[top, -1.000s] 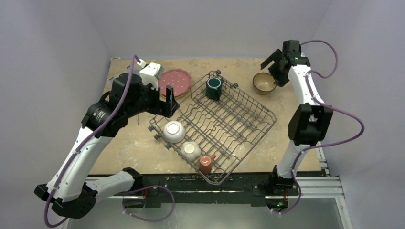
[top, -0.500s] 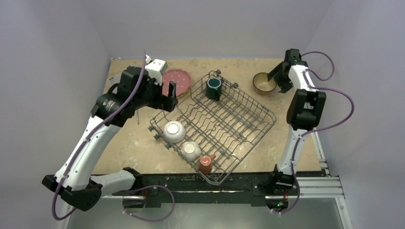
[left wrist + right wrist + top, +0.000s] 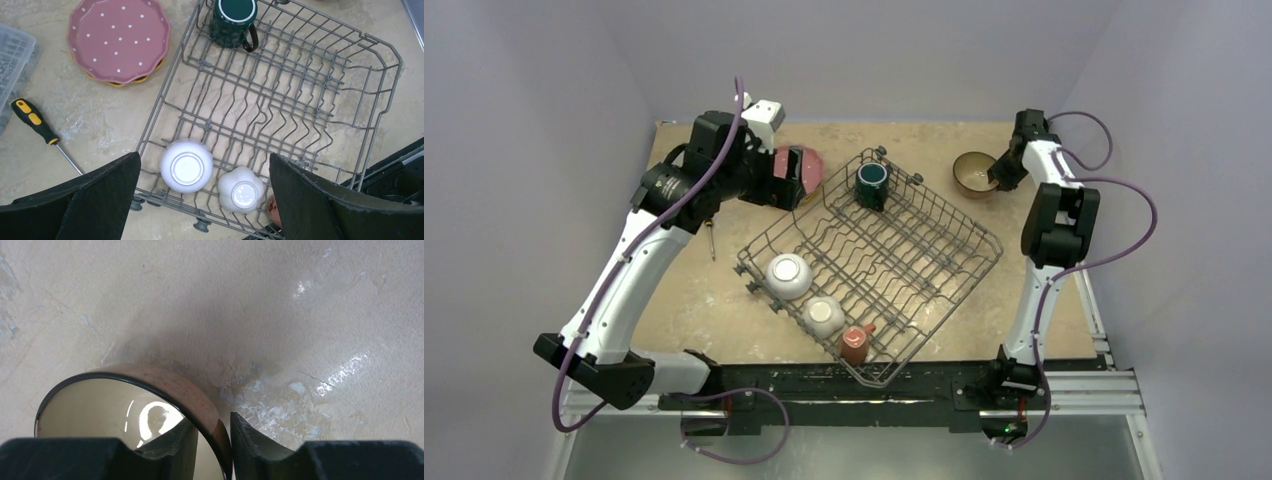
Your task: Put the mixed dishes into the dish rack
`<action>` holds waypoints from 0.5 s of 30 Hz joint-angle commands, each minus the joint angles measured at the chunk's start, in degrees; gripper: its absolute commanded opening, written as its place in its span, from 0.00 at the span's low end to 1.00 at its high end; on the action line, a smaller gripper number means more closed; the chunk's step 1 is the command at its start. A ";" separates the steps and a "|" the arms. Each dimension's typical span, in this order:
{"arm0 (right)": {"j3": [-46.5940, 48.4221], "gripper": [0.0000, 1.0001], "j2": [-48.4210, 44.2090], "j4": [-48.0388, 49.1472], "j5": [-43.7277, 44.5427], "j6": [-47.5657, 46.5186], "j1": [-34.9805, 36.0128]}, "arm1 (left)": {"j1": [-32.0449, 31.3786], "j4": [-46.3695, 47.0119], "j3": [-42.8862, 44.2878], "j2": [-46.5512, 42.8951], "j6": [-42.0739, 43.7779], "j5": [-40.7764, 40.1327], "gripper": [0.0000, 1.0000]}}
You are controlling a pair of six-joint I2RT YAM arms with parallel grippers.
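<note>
My right gripper (image 3: 214, 422) is shut on the rim of the brown bowl (image 3: 170, 385), one finger inside and one outside its wall; the bowl sits on the table at the far right (image 3: 973, 172). The dish rack (image 3: 894, 260) holds the dark teal mug (image 3: 871, 184), the upturned white bowl (image 3: 788, 275), the small floral bowl (image 3: 824, 316) and the red-and-white mug (image 3: 856, 343). My left gripper (image 3: 205, 156) hangs open and empty high above the rack's far-left edge. The pink white-dotted plate (image 3: 119, 39) lies on the yellow plate (image 3: 117, 82), left of the rack.
A yellow-handled screwdriver (image 3: 37, 125) lies on the table left of the rack, with a clear plastic box (image 3: 12, 60) beyond it. In the top view the left gripper (image 3: 789, 180) covers part of the pink plate. The enclosure walls stand close behind the bowl.
My right gripper came down to the brown bowl and closed on its rim. The left arm moved toward the far side, over the plates.
</note>
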 commanded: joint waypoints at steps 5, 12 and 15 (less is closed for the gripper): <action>-2.00 0.16 -0.16 3.31 -0.34 0.79 0.20 | 1.16 -0.40 1.27 -1.27 -1.51 3.25 1.00; 4.72 0.00 -3.21 -0.29 0.19 -0.55 0.20 | 1.25 -1.04 -1.41 -5.09 -2.16 4.03 1.00; 5.81 0.00 -7.65 -1.14 0.13 -0.71 0.23 | 1.25 -0.81 -3.60 -7.20 -2.61 4.65 1.00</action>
